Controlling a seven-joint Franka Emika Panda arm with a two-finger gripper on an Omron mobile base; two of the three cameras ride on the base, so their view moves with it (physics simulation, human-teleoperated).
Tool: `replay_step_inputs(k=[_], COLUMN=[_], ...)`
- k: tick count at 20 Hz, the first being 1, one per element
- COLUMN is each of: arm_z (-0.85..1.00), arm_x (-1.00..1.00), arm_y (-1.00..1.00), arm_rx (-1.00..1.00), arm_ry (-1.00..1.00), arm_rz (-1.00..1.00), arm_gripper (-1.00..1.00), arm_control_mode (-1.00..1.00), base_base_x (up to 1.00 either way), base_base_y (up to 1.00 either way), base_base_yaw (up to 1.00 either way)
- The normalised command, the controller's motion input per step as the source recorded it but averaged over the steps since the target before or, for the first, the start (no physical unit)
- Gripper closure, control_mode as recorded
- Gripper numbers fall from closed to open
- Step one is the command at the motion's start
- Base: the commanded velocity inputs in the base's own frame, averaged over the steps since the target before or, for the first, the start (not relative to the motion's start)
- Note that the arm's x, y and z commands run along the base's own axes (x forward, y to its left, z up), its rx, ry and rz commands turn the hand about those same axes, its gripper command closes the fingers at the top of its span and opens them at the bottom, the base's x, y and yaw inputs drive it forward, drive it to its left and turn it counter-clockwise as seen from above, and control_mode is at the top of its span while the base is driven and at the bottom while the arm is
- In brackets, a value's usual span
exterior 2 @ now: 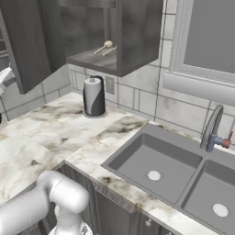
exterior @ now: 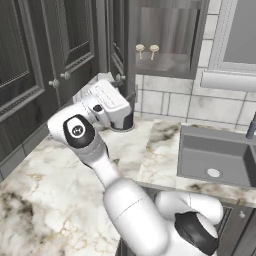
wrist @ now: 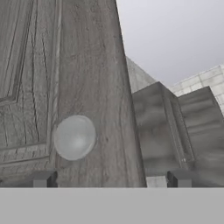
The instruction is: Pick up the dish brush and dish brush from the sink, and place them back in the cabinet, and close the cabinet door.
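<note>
We see both brushes (exterior: pixel 147 50) on the cabinet (exterior: pixel 165 62) shelf; our tool (wrist: pixel 112 178), fingers apart, faces the door (wrist: pixel 65 87) knob (wrist: pixel 74 137).

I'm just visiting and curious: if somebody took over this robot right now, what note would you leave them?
Gripper: open, holding nothing, close up against the cabinet door, near its knob.
Brushes: both lie side by side on the shelf of the cabinet.
Sink: no brush in it.
Done: both brushes put away.
Left: swing the door shut; it stands open.
</note>
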Motion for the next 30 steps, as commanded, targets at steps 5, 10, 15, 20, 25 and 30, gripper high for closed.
replay_step_inputs(k=[5,10,15,20,25,30], arm_z=[0.0,0.0,0.0,0.0,0.0,0.0], arm_x=[0.13,0.13,0.24,0.37,0.32,0.28], arm_y=[-0.42,-0.4,-0.43,-0.48,-0.52,-0.51], arm_rx=[0.0,0.0,0.0,0.04,0.06,0.06], arm_ry=[-0.05,-0.03,0.0,0.0,0.0,0.0], arm_rz=[-0.23,-0.18,-0.03,0.03,0.07,0.08], arm_gripper=[-1.0,-1.0,-1.0,-1.0,-1.0,-1.0], arm_control_mode=[-1.0,-1.0,-1.0,-1.0,-1.0,-1.0], base_base_x=[0.0,0.0,0.0,0.0,0.0,0.0], base_base_y=[0.0,0.0,0.0,0.0,0.0,0.0], base_base_yaw=[0.0,0.0,0.0,0.0,0.0,0.0])
